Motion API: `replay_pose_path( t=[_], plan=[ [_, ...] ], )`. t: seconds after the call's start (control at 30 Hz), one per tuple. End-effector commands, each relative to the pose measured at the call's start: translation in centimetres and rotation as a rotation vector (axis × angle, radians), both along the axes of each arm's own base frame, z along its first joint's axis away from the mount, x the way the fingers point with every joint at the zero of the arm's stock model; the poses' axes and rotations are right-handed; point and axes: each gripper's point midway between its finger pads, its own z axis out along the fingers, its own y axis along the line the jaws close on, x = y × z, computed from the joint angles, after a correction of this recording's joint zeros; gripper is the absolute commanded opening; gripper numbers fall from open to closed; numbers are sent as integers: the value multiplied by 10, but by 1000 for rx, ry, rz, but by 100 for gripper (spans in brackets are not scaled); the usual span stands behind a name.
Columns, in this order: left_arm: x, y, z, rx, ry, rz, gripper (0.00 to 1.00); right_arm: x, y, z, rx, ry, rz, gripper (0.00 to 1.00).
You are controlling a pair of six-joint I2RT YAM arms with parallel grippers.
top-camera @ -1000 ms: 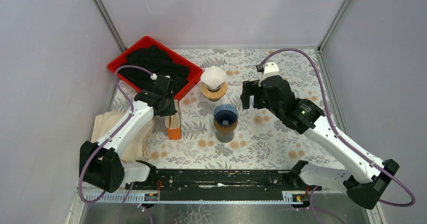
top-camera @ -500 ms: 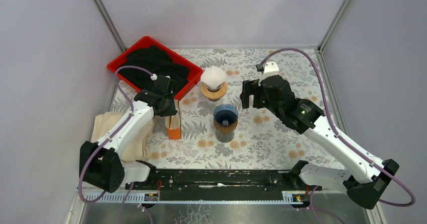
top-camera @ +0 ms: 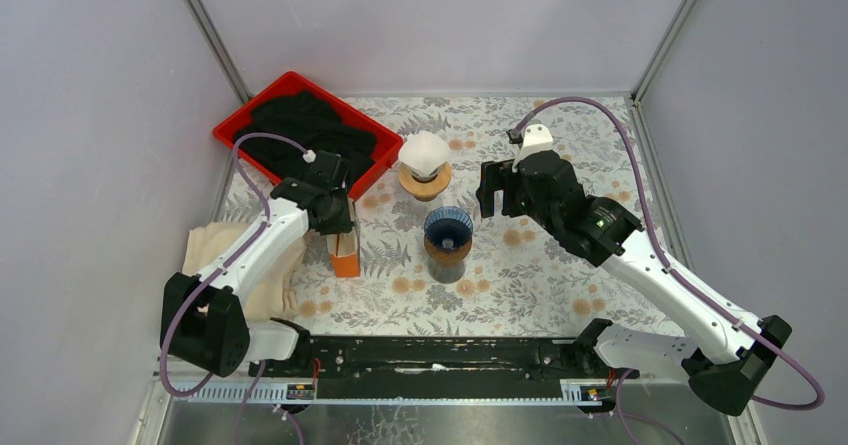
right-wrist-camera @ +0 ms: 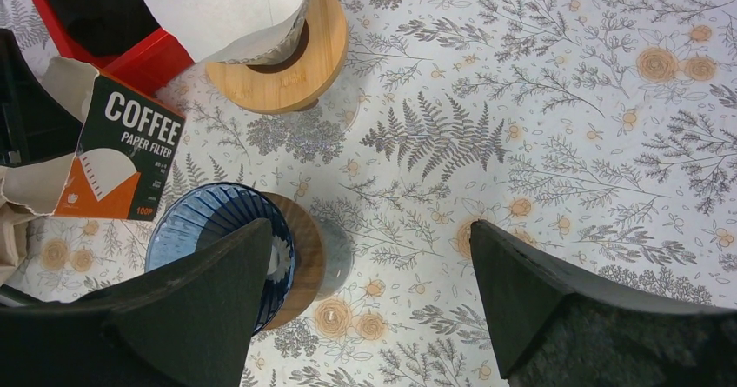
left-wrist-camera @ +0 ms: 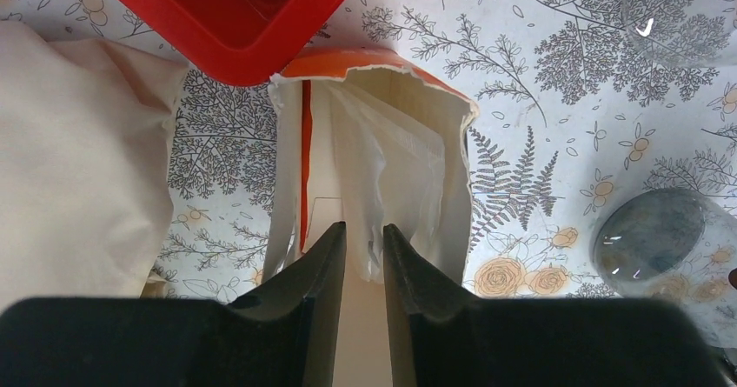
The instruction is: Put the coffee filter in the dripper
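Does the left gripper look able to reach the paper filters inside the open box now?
Probably yes. The box is torn open at the top, the white filters stand exposed, and the left gripper hangs directly over them with its jaws slightly apart; nothing lies between.

Only readable stuff is on the coffee filter box (right-wrist-camera: 117, 156). The front says "COFFEE PAPER FILTER" in white caps, plus "100P" near the bottom corner. The smaller print beside it is too tiny to read.

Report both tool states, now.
Left tool: narrow gap, at the filters in the box; whether it grips one cannot be told.
Right tool: open, holding nothing.
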Motion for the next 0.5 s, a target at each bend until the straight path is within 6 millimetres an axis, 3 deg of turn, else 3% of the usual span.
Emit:
replay_pose_path(
  t=[0.0, 0.23, 0.47],
  plan=[
    [5, -1, 6, -20, -30, 12, 30, 4, 9, 11, 41, -36, 16, 91],
    [5, 3, 17, -5, -60, 18, 26, 4, 11, 11, 43, -33, 21, 91],
    [7, 2, 12, -3, -50, 14, 19, 4, 11, 11, 44, -34, 21, 91]
  ],
)
